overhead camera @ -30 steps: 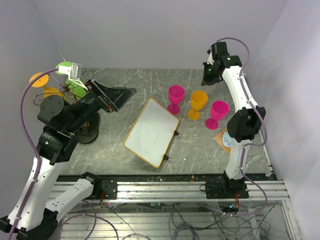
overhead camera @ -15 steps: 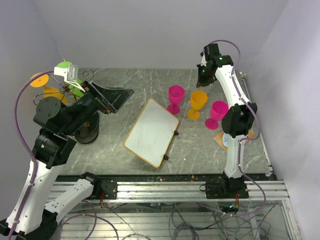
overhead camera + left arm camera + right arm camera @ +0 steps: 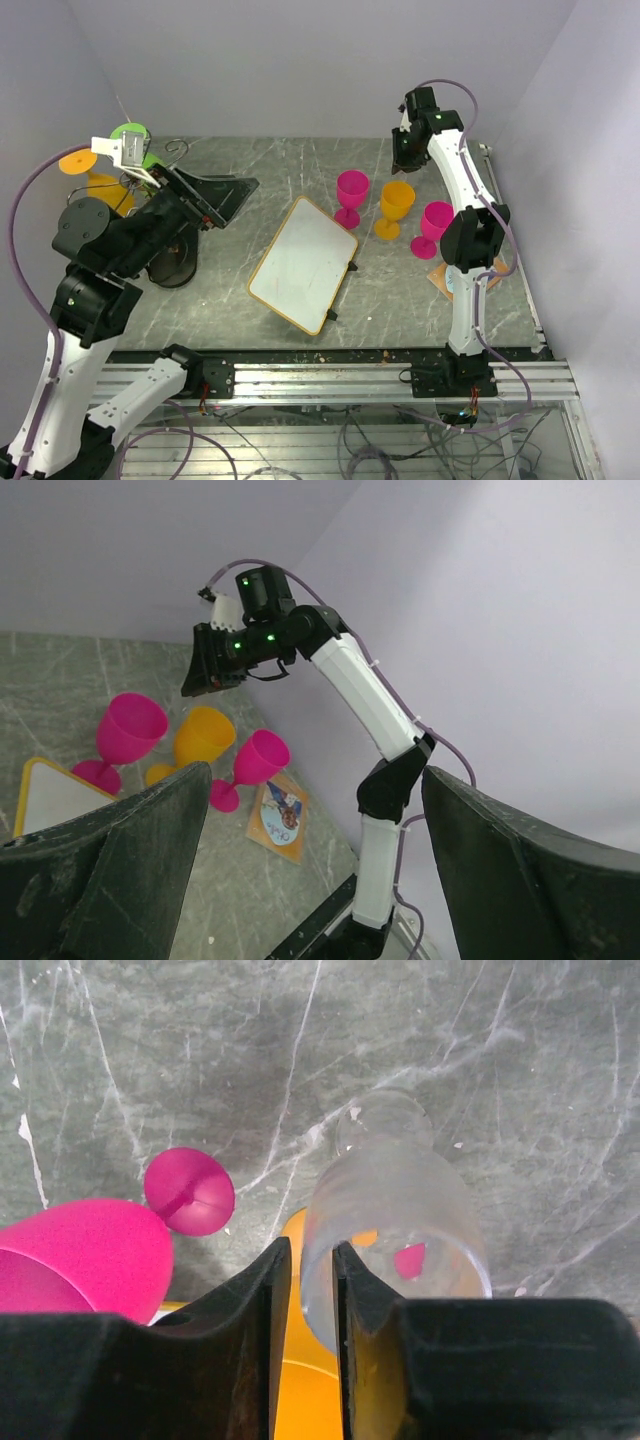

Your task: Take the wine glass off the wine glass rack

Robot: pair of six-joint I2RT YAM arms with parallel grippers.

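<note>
The wire wine glass rack (image 3: 176,151) stands at the far left on a black oval base (image 3: 177,268). An orange wine glass (image 3: 80,163) and a green wine glass (image 3: 131,133) hang on it, partly hidden by my left arm. My left gripper (image 3: 225,194) is open and empty, raised just right of the rack; its wrist view (image 3: 310,870) looks across at the right arm. My right gripper (image 3: 403,155) is high at the back, opening at the rim of a clear glass (image 3: 390,1210), with one finger inside it.
A white board with a wooden frame (image 3: 303,262) lies mid-table. Two pink glasses (image 3: 351,190) (image 3: 438,222) and an orange glass (image 3: 397,203) stand upright right of it. A picture coaster (image 3: 445,277) lies by the right arm. Walls close in behind and on both sides.
My left arm has moved slightly to the left. My right gripper has shifted slightly left at the back, now letting go of the clear glass.
</note>
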